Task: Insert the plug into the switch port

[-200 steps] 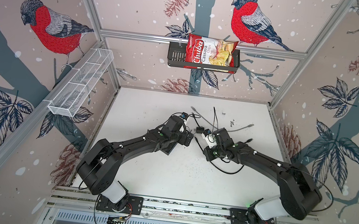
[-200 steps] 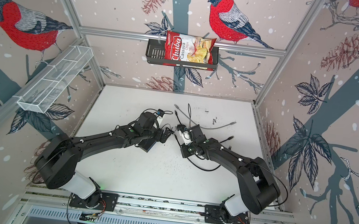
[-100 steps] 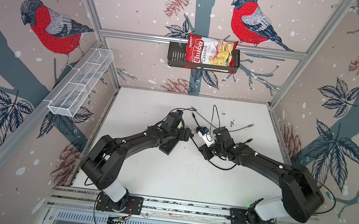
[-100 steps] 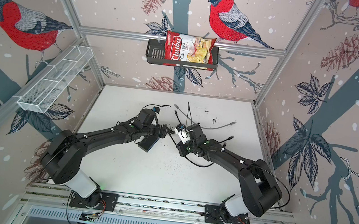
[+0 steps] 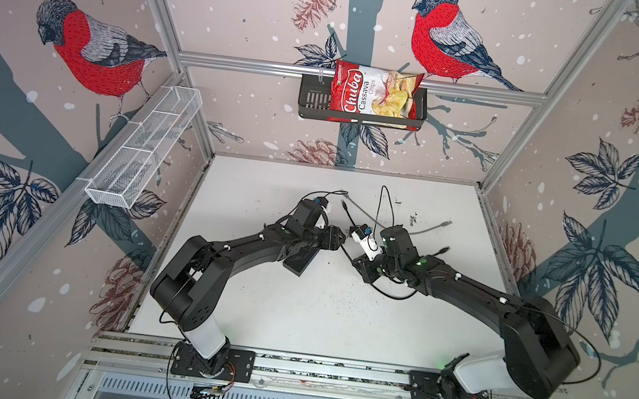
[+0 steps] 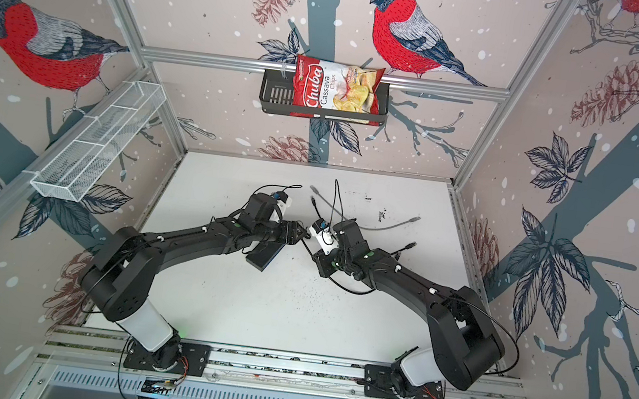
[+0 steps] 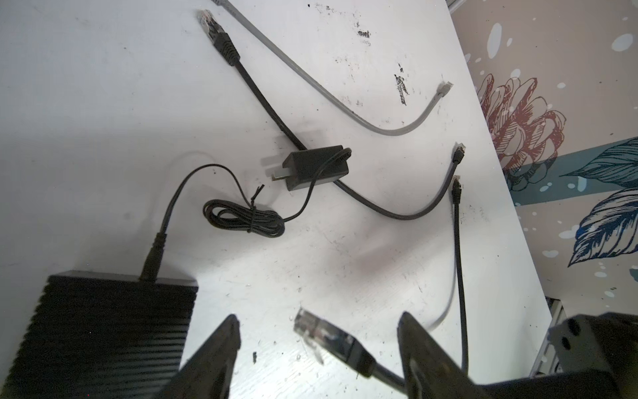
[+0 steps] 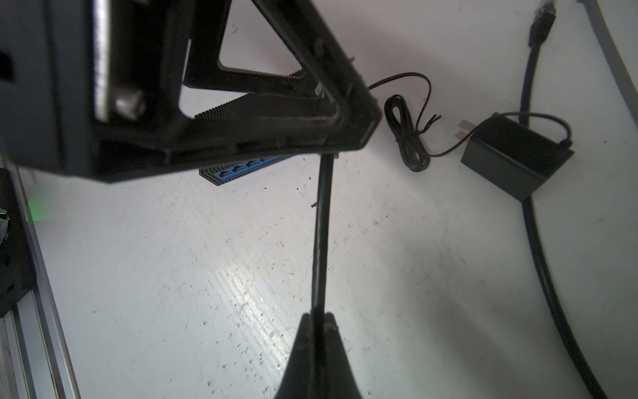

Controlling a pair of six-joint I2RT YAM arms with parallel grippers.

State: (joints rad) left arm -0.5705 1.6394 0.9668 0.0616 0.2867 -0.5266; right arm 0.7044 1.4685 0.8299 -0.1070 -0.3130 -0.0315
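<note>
The plug [image 7: 324, 331], clear-tipped with a black boot, hangs above the table between the fingers [image 7: 214, 355] of my left gripper [image 7: 319, 317]. That gripper is open, with a gap on each side of the plug. My right gripper [image 8: 316, 316] is shut on the plug's black cable [image 8: 319, 241] a short way behind it. The flat black switch [image 5: 301, 261] lies under the left wrist. Its blue switch port row [image 8: 241, 169] shows below the left gripper in the right wrist view. In both top views the grippers [image 6: 298, 236] [image 6: 316, 257] meet mid-table.
A black power adapter [image 7: 316, 169] with its tied cord coil [image 7: 245, 219] lies beyond the switch, its lead plugged into the switch's far edge. A grey cable [image 7: 345, 110] and other black network cables [image 7: 459, 241] lie toward the right wall. A chips bag [image 5: 373, 94] sits in the back-wall basket.
My left gripper now brackets the plug with its jaws narrower than before. The right gripper has kept its hold on the cable.
</note>
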